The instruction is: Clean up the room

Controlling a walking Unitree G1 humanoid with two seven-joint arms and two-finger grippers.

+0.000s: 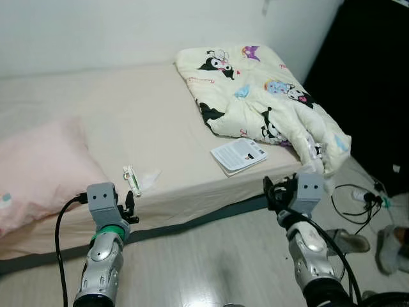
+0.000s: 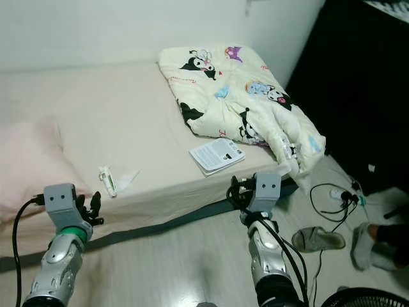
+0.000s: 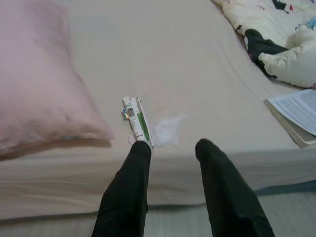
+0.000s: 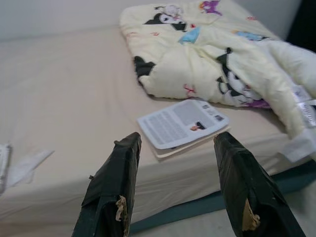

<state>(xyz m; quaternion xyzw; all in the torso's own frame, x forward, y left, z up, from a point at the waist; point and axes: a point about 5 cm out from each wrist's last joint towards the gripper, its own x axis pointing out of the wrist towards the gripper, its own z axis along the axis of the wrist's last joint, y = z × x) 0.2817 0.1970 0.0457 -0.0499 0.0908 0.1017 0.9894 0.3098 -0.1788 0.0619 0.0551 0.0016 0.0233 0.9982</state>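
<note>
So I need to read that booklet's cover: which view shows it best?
The right wrist view: the booklet lies large and whole near the bed edge, between the open right gripper fingers. Both eye views show it small beside the comforter; the left wrist view catches one corner.

White-green tube (image 3: 137,120) lying flat on the bed (image 1: 128,115) near its front edge, beside a crumpled white wrapper (image 3: 168,130); booklet (image 1: 238,155) lying flat, text side up, at the bed edge, just beside the cartoon-print blanket (image 1: 255,89), which is bunched and draped over the corner.
</note>
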